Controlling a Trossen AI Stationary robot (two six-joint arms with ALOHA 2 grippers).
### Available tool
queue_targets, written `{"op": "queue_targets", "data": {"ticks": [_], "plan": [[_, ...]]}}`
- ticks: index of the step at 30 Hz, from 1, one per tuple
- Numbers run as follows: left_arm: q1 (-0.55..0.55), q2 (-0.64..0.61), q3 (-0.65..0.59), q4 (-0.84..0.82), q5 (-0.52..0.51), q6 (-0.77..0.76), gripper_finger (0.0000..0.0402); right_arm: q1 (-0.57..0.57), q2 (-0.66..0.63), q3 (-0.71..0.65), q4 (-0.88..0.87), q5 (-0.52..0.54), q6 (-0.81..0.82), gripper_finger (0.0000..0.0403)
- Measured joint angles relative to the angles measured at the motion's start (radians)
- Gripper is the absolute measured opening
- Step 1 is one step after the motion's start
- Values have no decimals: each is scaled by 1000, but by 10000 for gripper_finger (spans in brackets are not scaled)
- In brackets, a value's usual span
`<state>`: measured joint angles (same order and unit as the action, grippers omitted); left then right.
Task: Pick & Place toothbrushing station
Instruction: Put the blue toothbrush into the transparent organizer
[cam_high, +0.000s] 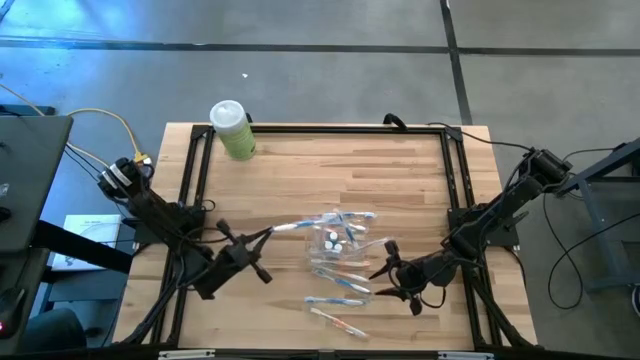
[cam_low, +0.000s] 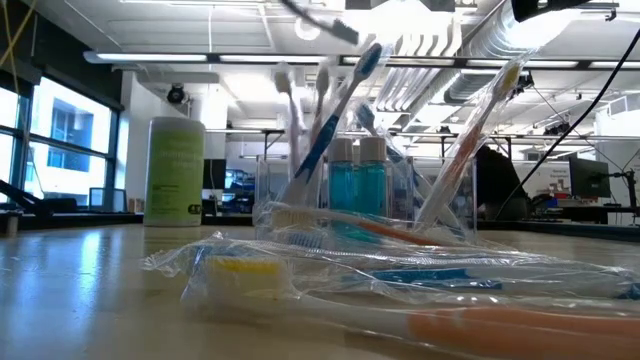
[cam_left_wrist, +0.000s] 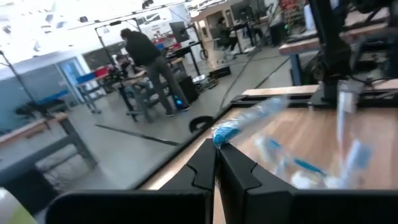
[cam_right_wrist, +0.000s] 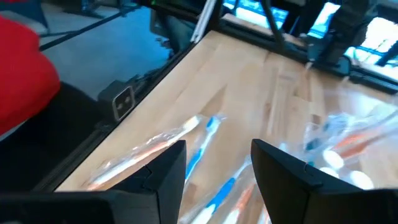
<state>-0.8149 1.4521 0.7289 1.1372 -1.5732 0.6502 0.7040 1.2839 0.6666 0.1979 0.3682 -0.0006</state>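
Left gripper jaws clench the tip of a wrapped blue-marked toothbrush, which should travel toward the right gripper, to be handed over; right gripper jaws stand released, empty, beside scattered brushes.

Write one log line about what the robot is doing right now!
left pincer: shut on wrapped toothbrush, lifted | right pincer: open, beside the holder | loose toothbrushes: on table
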Motion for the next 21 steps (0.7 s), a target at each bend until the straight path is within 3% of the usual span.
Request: {"op": "queue_targets", "data": {"ticks": [4, 8, 15, 21], "plan": [[36, 0, 93, -18, 52, 80, 3, 0, 0, 0, 12, 4, -1, 174], [42, 0, 134, -18, 231, 57, 3, 0, 0, 0, 26, 24, -3, 174], [59, 31, 138, -19, 530, -137, 3, -1, 0, 0, 162, 254, -83, 174], [127, 114, 138, 29, 642, -288, 3, 0, 0, 0, 416, 254, -261, 174]]}}
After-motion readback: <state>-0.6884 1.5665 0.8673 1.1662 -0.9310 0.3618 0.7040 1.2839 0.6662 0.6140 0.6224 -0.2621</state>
